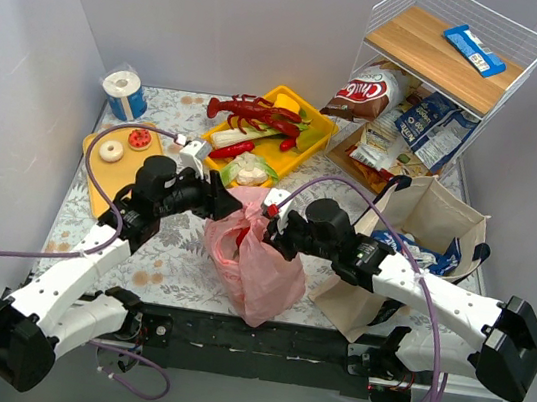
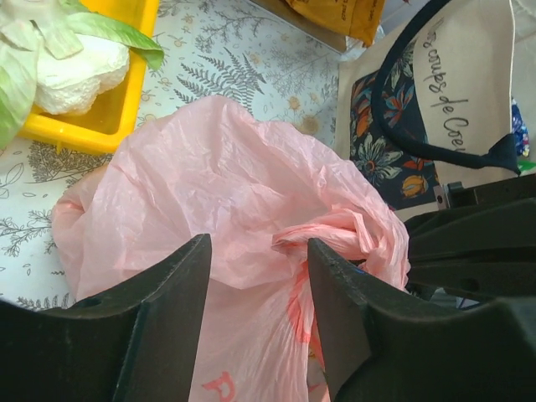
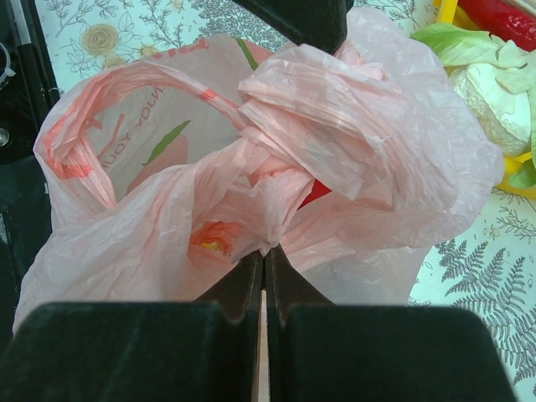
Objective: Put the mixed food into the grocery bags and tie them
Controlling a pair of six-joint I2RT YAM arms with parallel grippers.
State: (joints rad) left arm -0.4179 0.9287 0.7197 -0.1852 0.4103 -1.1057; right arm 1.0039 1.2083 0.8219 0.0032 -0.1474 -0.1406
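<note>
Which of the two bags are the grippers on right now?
The thin pink plastic bag in the middle: right gripper pinched shut on its top, left gripper open around a fold. The beige canvas tote is not gripped.

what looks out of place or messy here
The snack packets under the wire shelf are tumbled in a heap, leaning on each other. The pink bag sags crumpled, its top bunched in the shut right gripper. Nothing looks broken.
</note>
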